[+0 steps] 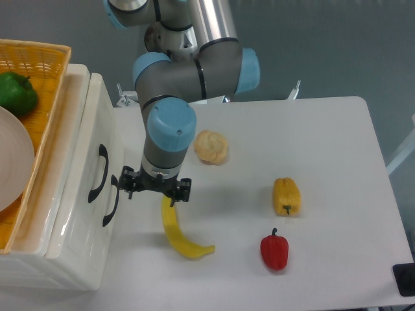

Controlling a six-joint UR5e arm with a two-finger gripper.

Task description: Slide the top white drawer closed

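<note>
A yellow woven basket holding a green pepper sits atop the cabinet at the tabletop's left edge, where the top white drawer shows its black handle. Just right, the gripper hangs over a banana; its jaws are apart. A bread roll, yellow pepper and red pepper lie rightward.

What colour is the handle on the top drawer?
Black handle, seen by the fixed camera.

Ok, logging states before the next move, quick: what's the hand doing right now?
Hand: beside the black curved handles, holding nothing visible; open.
</note>
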